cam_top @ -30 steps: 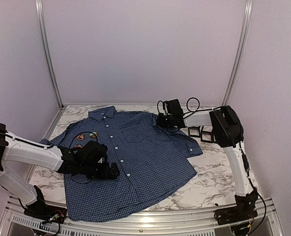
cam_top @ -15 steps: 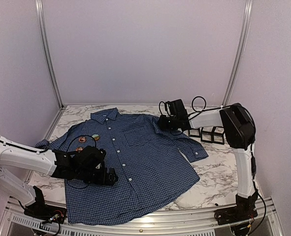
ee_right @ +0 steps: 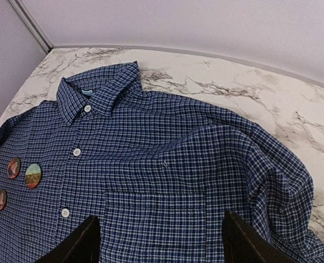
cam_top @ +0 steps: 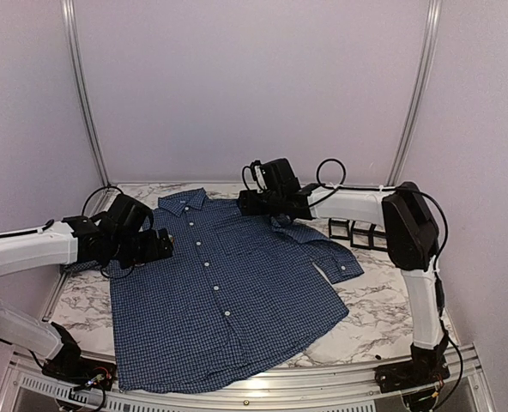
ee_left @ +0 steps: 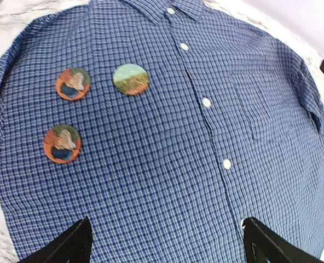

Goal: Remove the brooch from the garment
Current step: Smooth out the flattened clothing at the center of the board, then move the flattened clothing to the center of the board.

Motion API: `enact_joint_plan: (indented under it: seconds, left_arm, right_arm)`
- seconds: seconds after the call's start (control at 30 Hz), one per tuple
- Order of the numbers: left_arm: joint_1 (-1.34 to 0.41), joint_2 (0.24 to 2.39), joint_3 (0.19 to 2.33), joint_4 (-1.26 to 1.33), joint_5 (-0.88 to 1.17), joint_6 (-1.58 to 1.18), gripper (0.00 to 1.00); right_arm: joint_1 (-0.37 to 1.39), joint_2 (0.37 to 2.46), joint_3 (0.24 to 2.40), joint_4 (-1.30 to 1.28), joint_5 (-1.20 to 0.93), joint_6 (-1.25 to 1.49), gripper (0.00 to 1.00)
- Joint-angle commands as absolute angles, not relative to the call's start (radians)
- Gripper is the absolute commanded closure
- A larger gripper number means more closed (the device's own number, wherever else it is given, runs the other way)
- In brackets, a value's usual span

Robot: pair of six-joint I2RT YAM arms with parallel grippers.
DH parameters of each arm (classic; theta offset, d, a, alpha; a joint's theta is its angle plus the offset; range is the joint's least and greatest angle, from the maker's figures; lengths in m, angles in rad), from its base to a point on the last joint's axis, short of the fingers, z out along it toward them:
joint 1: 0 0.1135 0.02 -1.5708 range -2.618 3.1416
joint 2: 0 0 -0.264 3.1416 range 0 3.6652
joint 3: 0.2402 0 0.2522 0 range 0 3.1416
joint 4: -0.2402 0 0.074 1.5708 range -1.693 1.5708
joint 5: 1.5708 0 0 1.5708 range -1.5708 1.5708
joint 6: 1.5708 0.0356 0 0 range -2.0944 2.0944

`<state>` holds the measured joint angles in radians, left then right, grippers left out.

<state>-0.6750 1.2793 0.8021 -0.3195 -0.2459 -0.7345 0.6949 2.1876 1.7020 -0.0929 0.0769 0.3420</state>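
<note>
The dark blue checked shirt [cam_top: 237,283] lies flat and face up on the marble tabletop [cam_top: 383,300], buttoned, collar toward the back wall. I think it is spread this way so that the chest is easy to reach from above. Three round brooches sit close together on the chest panel on the left arm's side of the button row: a green-and-yellow brooch [ee_left: 131,79] nearest the buttons, an upper orange brooch [ee_left: 73,84] beside it, and a lower orange brooch [ee_left: 62,144] farther from the collar. Which one is meant, I cannot tell.

The left end effector [ee_left: 167,246] hangs over this panel with its fingers spread wide and nothing between them, so it looks ready for an approach, not yet a grasp. The right end effector [ee_right: 162,244] hovers over the far shoulder near the chest pocket, its fingers also apart and empty. Perhaps it is there to press the cloth down while the pin is pulled.

The tabletop is white marble with grey veins. Some small black open frames [cam_top: 361,233] stand just beside the shirt's sleeve on the right. Plain lilac walls [cam_top: 254,86] and aluminium posts [cam_top: 81,94] close the cell.
</note>
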Motion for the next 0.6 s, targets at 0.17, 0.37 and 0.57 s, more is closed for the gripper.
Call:
enact_joint_plan:
  seconds: [0.17,0.37,0.57]
  left_arm:
    - [-0.415,1.432,0.89,-0.265,-0.168,-0.654,0.01]
    - [-0.298,1.59,0.959,-0.229,-0.145,-0.639,0.01]
    - [-0.252,1.662,0.961,-0.188,-0.116,-0.646,0.01]
  right_arm:
    - [0.849,2.421,2.059,-0.186,0.036,0.305,0.28]
    - [0.901,2.589,2.296,-0.23,0.038,0.264,0.29]
    - [0.936,2.666,2.343,-0.22,0.076,0.203,0.28]
